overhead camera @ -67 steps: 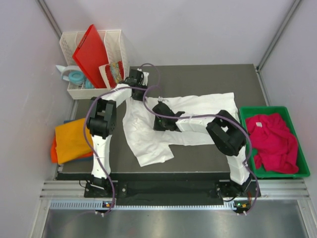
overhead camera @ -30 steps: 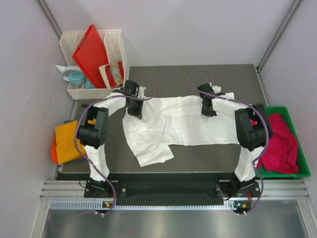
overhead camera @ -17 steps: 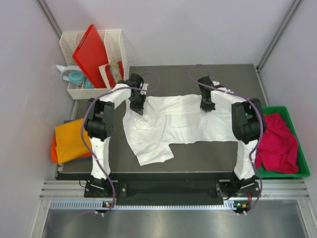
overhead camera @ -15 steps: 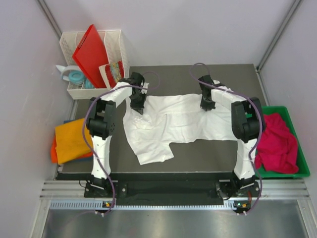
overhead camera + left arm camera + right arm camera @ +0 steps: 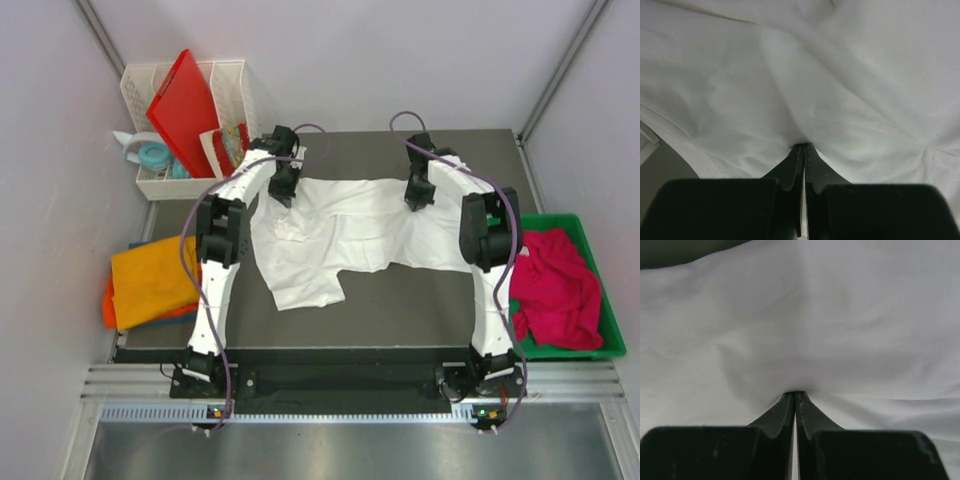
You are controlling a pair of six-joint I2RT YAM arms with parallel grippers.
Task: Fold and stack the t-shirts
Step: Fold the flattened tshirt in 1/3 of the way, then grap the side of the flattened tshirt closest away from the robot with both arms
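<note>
A white t-shirt (image 5: 345, 235) lies spread across the dark table, one sleeve hanging toward the near edge. My left gripper (image 5: 283, 190) is shut on its far left edge; in the left wrist view the white t-shirt (image 5: 840, 90) bunches at the left gripper (image 5: 804, 146). My right gripper (image 5: 417, 194) is shut on the far right edge; in the right wrist view the cloth (image 5: 805, 325) puckers at the right gripper (image 5: 794, 393). A magenta-pink t-shirt (image 5: 553, 290) lies crumpled in the green bin. An orange t-shirt (image 5: 150, 283) lies folded at the left, blue cloth showing under it.
A green bin (image 5: 580, 350) stands at the table's right side. A white basket (image 5: 150, 185) at the far left holds a red plastic board (image 5: 185, 110) and small items. Bare dark table (image 5: 400, 310) shows in front of the shirt.
Both grippers, shut on the white t-shirt's far edge, have moved farther from the arm bases, dragging the shirt toward the back of the table. The arms are stretched out more.
</note>
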